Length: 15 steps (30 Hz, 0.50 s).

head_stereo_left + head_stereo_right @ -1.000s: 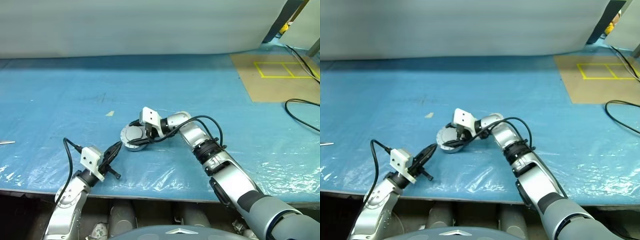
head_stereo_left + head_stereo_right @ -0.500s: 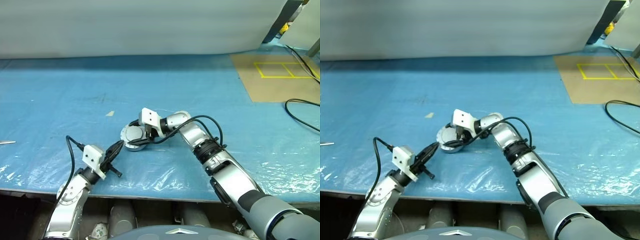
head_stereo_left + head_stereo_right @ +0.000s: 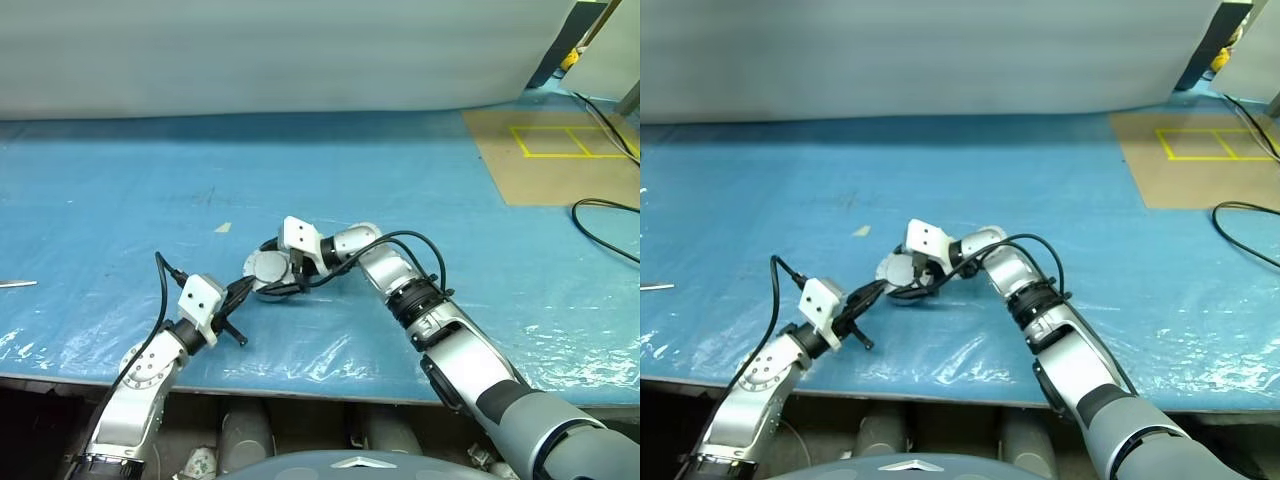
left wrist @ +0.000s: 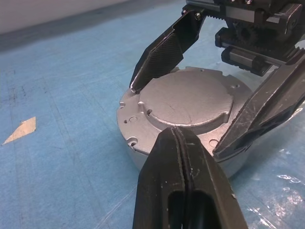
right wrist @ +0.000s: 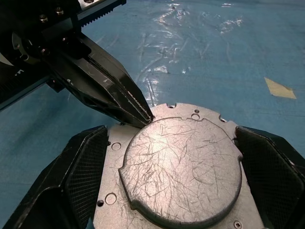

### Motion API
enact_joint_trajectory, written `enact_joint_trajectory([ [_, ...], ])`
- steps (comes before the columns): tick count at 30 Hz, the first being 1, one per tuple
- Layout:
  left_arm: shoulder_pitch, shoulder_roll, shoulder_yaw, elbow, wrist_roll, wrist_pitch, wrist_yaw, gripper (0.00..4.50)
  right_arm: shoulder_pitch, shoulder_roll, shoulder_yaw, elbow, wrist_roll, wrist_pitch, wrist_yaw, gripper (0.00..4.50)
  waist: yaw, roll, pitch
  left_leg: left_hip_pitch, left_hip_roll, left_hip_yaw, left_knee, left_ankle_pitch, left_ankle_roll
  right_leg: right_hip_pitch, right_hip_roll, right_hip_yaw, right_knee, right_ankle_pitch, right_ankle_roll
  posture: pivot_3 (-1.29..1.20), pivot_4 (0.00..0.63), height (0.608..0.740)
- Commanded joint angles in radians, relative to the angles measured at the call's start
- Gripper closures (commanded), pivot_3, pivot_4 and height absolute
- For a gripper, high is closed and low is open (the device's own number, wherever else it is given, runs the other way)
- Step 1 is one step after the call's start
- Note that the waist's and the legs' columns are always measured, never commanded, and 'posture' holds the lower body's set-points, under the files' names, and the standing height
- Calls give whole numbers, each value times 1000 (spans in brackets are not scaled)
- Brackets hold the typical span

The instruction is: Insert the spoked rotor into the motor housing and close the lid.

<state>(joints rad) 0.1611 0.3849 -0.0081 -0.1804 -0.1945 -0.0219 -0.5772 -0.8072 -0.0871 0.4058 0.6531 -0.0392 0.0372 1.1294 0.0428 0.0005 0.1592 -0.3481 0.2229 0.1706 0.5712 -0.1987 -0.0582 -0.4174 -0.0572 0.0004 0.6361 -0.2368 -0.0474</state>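
Where the blue plastic-covered table point(image 3: 120, 200) meets the robot's reach, the motor housing point(image 4: 143, 160) sits with the lid point(image 5: 181, 164) on top, plain grey scratched back upward. The right gripper point(image 5: 178, 157) straddles the assembly, its fingers point(image 5: 83, 167) spread wide on either side of the rim, apparently not pressing it. The left gripper point(image 4: 178, 143) is pinched closed, its tip at the lid's edge; contact is uncertain
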Motion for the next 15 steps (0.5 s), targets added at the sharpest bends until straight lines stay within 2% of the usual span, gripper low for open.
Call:
enact_joint_trajectory([
  [1, 7, 9, -16, 16, 19, 27, -1, 4500, 25, -2, -4, 7, 15, 26, 24, 6, 0, 0, 0, 0, 0, 0, 0, 0, 0, 0, 0, 0, 0, 0, 0, 0, 150, 740],
  [15, -4, 8, -22, 12, 13, 22, -16, 4500, 25, -6, -26, -1, 24, 2, 11, 6, 2, 0, 0, -2, 0, 0, -1, 0, 0, -1, 0, 0, -2, 0, 0, 0, 150, 740],
])
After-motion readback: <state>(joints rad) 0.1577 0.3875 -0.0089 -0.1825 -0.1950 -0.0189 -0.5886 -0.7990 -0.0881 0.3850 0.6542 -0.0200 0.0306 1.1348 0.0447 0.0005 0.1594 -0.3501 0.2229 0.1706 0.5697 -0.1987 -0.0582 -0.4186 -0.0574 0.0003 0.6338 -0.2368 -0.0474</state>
